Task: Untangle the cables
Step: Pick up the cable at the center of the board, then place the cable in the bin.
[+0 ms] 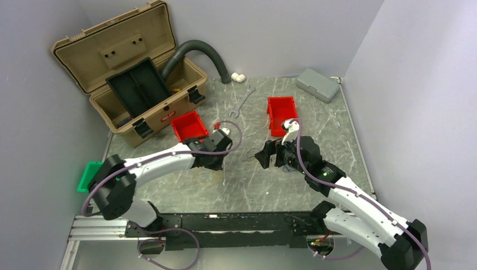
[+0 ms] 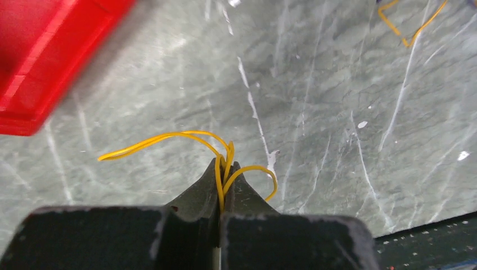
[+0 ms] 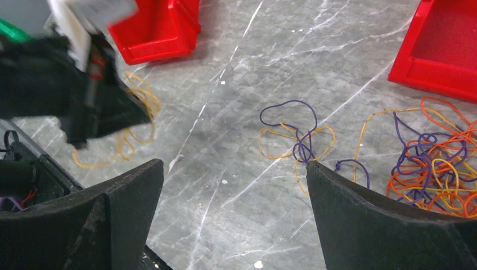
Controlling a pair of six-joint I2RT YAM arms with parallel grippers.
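L: your left gripper (image 2: 225, 169) is pinched tight on a yellow wire (image 2: 169, 138), which loops out both sides of the tips | R: your right gripper (image 3: 233, 169) gapes wide, holding nothing | cables (image 3: 436, 169): orange-purple-yellow tangle on the marble table (image 3: 236, 84) beside its right finger, near a red bin (image 3: 444, 50)

- Top view: bright, even light from overhead, no glare. Soft shadows lie under both arms on the table (image 1: 315, 112).
- Left wrist view: red bin (image 2: 39, 62) at 10 o'clock is smeared. The left gripper (image 2: 225, 169) at 6 o'clock is out of focus, and the yellow cable (image 2: 169, 135) is fairly sharp.
- Right wrist view: the centre is crisp. The left arm (image 3: 67, 84) at 9 o'clock is blurred, and its white casing at 11 o'clock is washed out.
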